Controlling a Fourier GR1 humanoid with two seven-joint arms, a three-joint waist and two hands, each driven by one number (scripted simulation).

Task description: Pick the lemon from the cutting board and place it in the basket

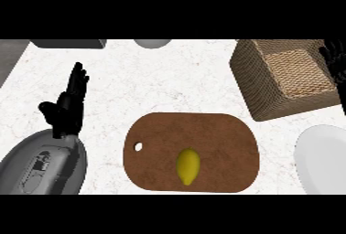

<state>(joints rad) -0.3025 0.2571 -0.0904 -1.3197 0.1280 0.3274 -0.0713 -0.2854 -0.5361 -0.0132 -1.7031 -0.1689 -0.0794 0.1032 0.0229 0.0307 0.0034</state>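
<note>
Right hand (334,58): cut by the view's right edge beside the basket (283,77); only dark fingers show, palm and forearm out of view, so whether it is open or curled cannot be told.
Basket: its far rim runs up to the top of the view, its near right corner reaches the right edge.
White plate (323,160): right part cut off by the right edge.
Pale round object (153,43): only its lower curve shows at the top; kind cannot be told.
Grey object (69,43): top left, cut off above; kind cannot be told.
Left forearm (44,167): cut off at the lower edge
</note>
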